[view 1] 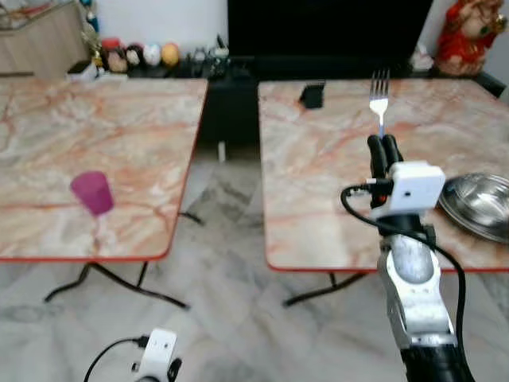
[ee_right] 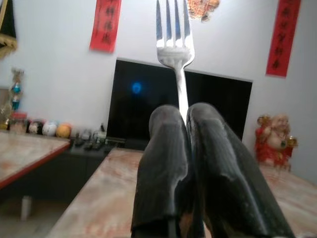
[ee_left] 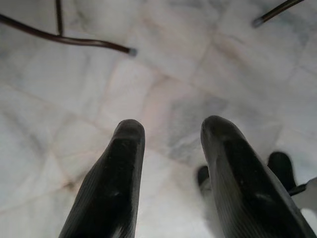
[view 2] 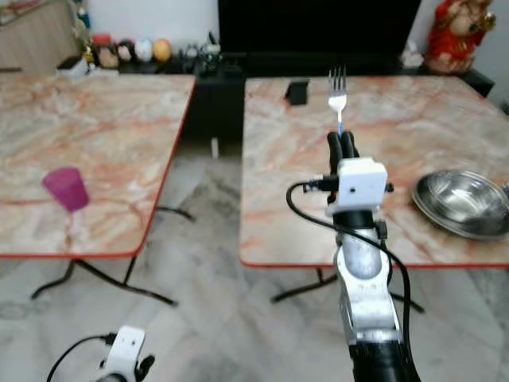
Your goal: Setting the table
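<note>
Right hand pinches a fork upright above the right table.
Only the handle end is clamped, so the fork could swivel or slip when lowered beside the steel bowl near the table's front edge; left hand hangs parted over the floor.

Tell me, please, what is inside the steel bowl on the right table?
The steel bowl looks empty: only its shiny inner surface shows. Its far right part is cut off by the picture edge.
</note>
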Robot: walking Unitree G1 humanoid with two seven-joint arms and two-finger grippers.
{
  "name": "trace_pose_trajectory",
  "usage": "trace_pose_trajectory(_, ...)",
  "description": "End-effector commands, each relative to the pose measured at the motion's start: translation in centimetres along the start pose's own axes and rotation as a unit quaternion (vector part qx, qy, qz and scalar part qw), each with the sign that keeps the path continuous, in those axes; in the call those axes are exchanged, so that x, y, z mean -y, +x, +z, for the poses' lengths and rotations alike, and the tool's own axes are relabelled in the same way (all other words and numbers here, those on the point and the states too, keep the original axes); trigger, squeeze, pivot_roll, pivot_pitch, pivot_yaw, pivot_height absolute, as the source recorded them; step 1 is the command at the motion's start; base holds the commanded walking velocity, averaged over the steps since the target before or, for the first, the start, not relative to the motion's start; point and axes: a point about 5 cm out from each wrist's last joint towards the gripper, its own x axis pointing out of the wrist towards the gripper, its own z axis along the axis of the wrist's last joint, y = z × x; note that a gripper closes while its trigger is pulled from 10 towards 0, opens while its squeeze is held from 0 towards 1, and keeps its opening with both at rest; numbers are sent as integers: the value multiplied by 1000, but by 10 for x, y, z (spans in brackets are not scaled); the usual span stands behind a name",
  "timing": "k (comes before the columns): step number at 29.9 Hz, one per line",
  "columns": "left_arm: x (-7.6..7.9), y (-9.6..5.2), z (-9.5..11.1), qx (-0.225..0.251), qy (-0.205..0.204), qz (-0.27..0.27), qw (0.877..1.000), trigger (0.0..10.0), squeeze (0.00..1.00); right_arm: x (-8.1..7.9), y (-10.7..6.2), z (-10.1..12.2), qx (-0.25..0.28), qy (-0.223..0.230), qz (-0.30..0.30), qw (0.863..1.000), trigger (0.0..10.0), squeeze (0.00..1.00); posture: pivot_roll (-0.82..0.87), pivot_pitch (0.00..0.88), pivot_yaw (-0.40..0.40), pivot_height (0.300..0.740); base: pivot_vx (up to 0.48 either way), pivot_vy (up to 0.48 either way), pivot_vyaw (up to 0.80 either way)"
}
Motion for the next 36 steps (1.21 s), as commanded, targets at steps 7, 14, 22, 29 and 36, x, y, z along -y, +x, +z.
trace_pose_trajectory(7,-1,-2,-6,-11,10,-5,1000,10000,0,-5,4,8,17,1,16,1000,10000,0,-38,0,1,740,0,-422,0)
trace_pose_trajectory(14,1,-1,-5,-11,13,-8,1000,10000,0,-2,1,7,12,-3,11,1000,10000,0,-41,0,-2,740,0,-422,0)
trace_pose_trajectory(22,0,0,1,-1,13,-8,1000,10000,0,0,5,8,12,-5,11,1000,10000,0,-40,0,0,740,0,-420,0)
trace_pose_trajectory(29,1,0,1,0,8,-4,1000,10000,0,0,4,7,8,-6,10,1000,10000,0,-39,0,-2,740,0,-423,0)
trace_pose_trajectory(36,0,0,1,-1,6,-3,1000,10000,0,3,6,7,7,-9,8,1000,10000,0,-42,0,-1,740,0,-414,0)
